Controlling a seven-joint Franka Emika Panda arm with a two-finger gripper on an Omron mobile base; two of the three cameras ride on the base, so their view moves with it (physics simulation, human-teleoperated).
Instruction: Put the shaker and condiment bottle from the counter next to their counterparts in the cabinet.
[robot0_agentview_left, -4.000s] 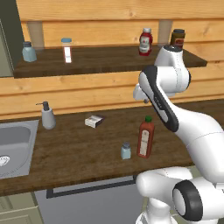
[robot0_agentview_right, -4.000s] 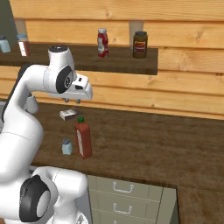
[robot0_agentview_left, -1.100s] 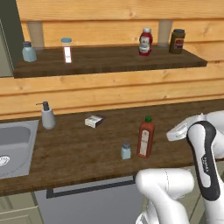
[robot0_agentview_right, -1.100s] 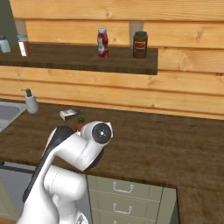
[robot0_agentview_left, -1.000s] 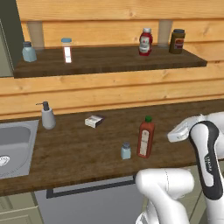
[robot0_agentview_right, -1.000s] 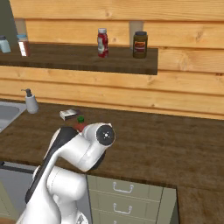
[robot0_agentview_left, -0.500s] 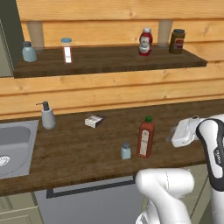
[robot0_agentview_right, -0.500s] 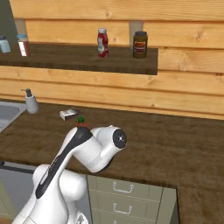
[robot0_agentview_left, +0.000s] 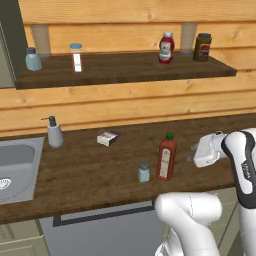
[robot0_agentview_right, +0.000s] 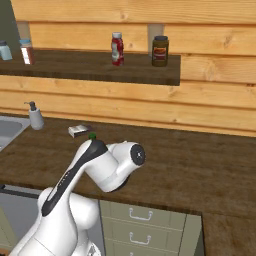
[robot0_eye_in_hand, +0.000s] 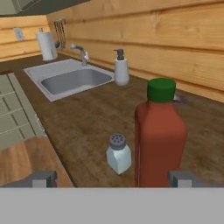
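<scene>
Two task items on table (robot0_agentview_left: 90, 175): shaker (robot0_agentview_left: 144, 172) just left of red bottle (robot0_agentview_left: 166, 157), both upright. My fingers (robot0_eye_in_hand: 43, 178) spread wide, empty, level with bottle, right of it. Twin shaker (robot0_agentview_left: 33, 59) far left on cabinet (robot0_agentview_left: 125, 75), squat bottle (robot0_agentview_left: 166, 48) toward right.

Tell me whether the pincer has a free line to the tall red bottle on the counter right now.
Probably yes. The pincer is open and level with the condiment bottle, which stands just ahead in line with its right fingertip. The shaker sits close beside the bottle and might get nudged.
</scene>
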